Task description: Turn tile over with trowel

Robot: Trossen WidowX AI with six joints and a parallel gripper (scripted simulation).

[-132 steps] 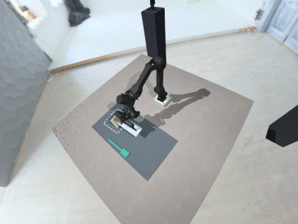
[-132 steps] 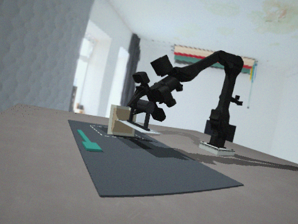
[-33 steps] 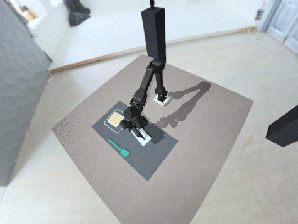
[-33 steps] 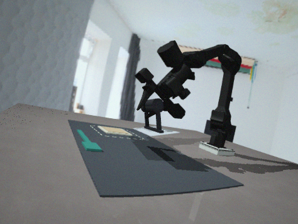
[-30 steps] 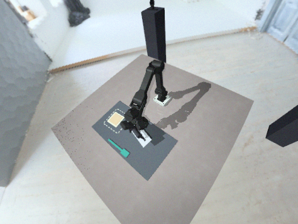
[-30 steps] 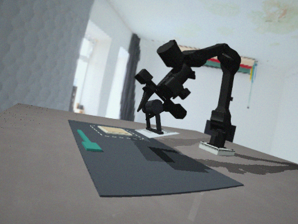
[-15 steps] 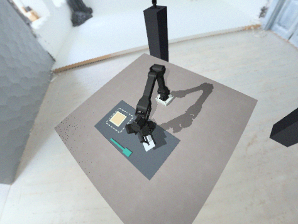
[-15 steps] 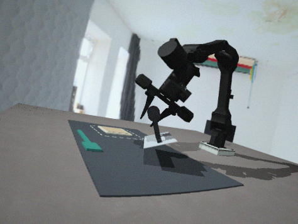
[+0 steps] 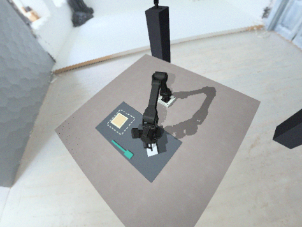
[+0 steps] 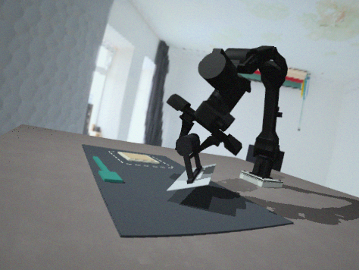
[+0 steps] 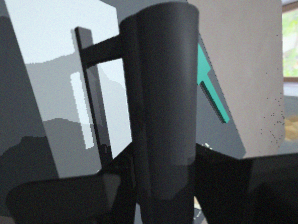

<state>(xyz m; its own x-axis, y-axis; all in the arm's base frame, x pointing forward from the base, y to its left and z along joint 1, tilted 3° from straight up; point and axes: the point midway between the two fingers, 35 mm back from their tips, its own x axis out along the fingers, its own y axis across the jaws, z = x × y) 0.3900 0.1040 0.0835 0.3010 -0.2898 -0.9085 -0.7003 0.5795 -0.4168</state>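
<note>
My gripper is shut on the thick black handle of a trowel with a flat white blade. The blade is tilted a little above the mat, with its shadow beneath. The tile lies flat inside the dashed outline, apart from the trowel. Its upper face is tan with a cream border. I cannot see its underside.
A teal spatula-shaped tool lies on the mat near its left edge. The mat rests on a brown-grey table. The arm's white base stands beyond the mat.
</note>
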